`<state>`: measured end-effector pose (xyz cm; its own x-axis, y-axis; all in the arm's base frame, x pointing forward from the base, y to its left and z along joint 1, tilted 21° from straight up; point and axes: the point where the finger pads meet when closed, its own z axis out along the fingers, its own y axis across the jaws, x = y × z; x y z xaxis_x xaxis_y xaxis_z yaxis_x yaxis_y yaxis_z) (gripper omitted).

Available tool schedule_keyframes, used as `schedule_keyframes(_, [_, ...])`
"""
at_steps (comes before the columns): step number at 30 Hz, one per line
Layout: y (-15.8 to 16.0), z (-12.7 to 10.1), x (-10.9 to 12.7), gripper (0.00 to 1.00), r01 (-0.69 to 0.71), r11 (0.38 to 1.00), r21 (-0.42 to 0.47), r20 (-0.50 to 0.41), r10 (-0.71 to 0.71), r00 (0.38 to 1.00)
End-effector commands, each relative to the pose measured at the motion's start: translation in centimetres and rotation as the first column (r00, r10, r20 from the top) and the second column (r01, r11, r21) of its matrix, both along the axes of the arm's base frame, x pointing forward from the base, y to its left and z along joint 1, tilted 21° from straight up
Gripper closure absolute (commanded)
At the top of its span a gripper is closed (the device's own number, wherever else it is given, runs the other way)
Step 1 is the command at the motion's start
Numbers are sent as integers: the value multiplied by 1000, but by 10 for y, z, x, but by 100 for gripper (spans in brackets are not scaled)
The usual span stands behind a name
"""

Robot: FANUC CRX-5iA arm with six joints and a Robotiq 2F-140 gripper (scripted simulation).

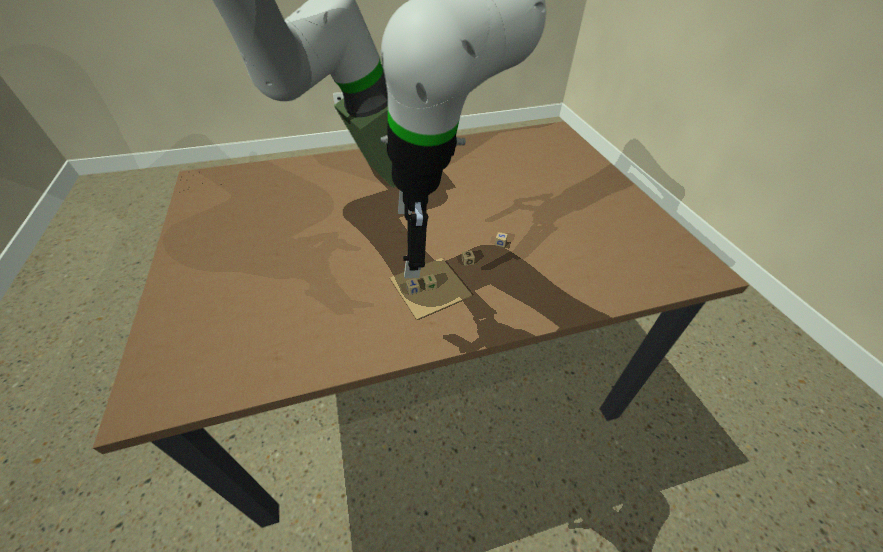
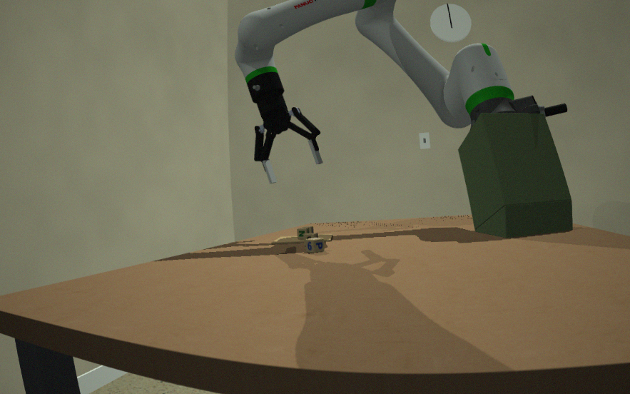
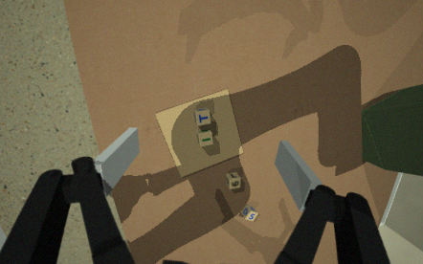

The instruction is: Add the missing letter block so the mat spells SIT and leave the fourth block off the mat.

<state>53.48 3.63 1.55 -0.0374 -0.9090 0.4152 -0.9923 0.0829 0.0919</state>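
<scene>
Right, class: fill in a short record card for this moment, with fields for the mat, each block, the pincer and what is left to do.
mat: tan square on the table
on mat: T block and I block, side by side
off mat, nearer: block showing a 6 on top
off mat, farther: S block
pincer: open, holds nothing, high above the blocks
left to do: S block not yet on the mat
</scene>
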Motion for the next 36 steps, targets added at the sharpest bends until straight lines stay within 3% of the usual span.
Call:
schedule_keyframes(1, [3, -19, -1, 0, 106, 993, -49, 60, -103, 993])
schedule_keyframes(10, [7, -48, -4, 0, 257, 961, -98, 156, -241, 958])
schedule_keyframes(21, [13, -91, -12, 0, 468, 874, -129, 321, -409, 854])
schedule_keyframes(36, [15, -109, -17, 0, 549, 826, -125, 394, -467, 792])
